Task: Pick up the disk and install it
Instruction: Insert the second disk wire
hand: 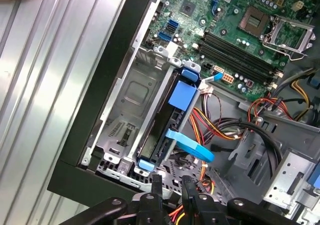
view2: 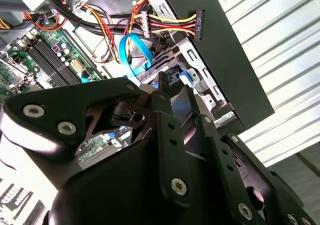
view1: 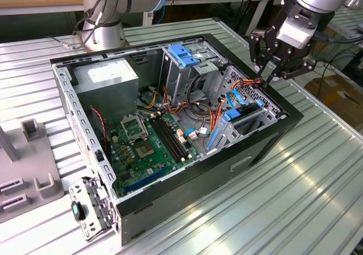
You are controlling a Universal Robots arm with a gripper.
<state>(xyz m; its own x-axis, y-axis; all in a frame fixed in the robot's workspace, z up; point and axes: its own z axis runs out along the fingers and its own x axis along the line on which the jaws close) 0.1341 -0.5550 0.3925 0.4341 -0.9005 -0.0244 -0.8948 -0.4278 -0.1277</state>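
The open computer case [view1: 266,139] lies on its side on a counter [view1: 295,209] of ribbed, silver-grey metal slats, which reflect overhead light in bright streaks. Behind the counter, at the far edge of the exterior view, wooden benches and loose cabling are visible. The base of the arm [view1: 102,31] is bolted to the counter just beyond the case's far corner. A grey fixture block [view1: 31,170] stands on the counter at the exterior view's left.

The hand [view1: 266,76] hangs above the case's far right corner in the exterior view, over the drive bay. Its two black fingers [hand: 156,187] stand close together with a narrow gap between them, and nothing is gripped between them in the first wrist view.

The disk [hand: 162,127] sits edge-on in the metal drive bay [hand: 125,115] against the case's black wall, with its blue frame tab [hand: 181,95] exposed and a blue data cable [hand: 192,147] curving beside it. In the exterior view the disk [view1: 241,119] appears seated in the bay at the case's right end.

The green motherboard [view1: 147,147] occupies the case floor, with the grey power supply [view1: 110,79] at the far left and red, yellow and black wiring [view2: 165,22] bundled near the bay.
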